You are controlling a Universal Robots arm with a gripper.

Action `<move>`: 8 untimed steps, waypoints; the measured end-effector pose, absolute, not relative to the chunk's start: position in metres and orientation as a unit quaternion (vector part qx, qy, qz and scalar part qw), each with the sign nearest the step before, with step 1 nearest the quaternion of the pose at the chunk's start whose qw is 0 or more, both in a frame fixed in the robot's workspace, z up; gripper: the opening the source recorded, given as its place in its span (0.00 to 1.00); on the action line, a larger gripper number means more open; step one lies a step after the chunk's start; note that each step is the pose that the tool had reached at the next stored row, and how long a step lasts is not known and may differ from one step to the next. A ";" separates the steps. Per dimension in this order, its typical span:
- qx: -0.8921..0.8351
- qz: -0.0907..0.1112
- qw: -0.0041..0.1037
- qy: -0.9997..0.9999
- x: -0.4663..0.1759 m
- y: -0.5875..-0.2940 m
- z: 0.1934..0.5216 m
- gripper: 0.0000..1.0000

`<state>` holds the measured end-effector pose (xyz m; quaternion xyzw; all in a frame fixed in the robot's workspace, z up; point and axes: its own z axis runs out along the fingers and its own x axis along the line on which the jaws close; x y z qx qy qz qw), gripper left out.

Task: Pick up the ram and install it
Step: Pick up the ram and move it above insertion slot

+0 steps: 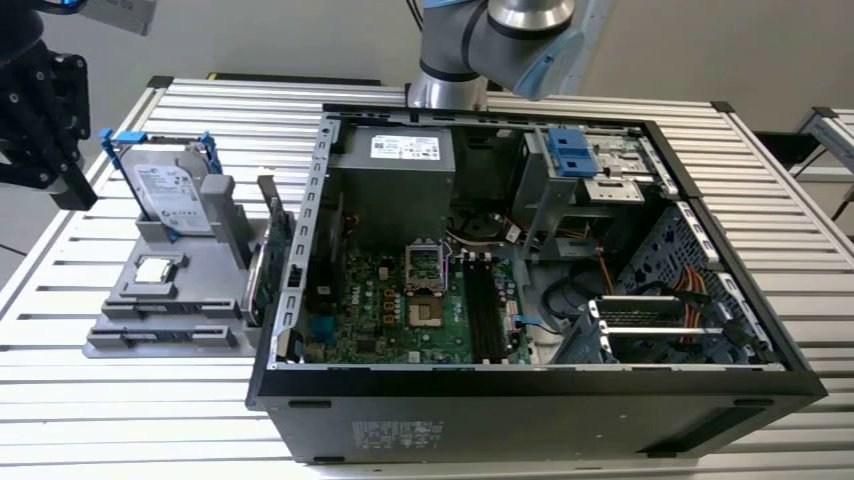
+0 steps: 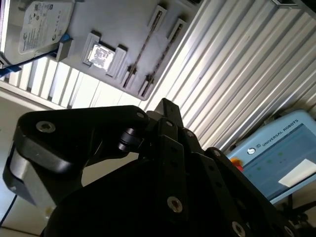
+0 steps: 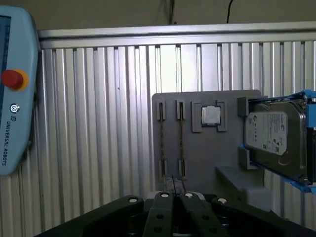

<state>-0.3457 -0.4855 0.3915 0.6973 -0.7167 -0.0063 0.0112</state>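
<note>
My gripper (image 1: 70, 190) hangs at the exterior view's left, above the table's edge and apart from the grey parts holder (image 1: 134, 345). In both wrist views its black fingers (image 3: 163, 200) stand shut together, and I see nothing between them. The holder's two long slots (image 3: 171, 140) each hold a ram stick, seen edge-on as a thin dark line. The ram is in view. The open computer case (image 1: 534, 385) lies flat on the table. Its green motherboard (image 1: 387, 320) is exposed, with dark memory slots (image 1: 483, 310) beside the processor socket.
On the holder stand a silver hard drive (image 1: 171, 190) in a blue bracket, a processor chip (image 1: 156, 268) and an upright green expansion card (image 1: 275, 260) close against the case wall. A teach pendant (image 3: 12, 98) lies beyond the slatted table (image 1: 134, 420).
</note>
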 end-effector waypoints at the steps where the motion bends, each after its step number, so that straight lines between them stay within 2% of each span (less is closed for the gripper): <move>1: 0.701 -0.006 0.011 -0.713 -0.346 -0.486 0.391 0.00; 8: 0.732 -0.006 0.012 -0.681 -0.346 -0.486 0.391 0.00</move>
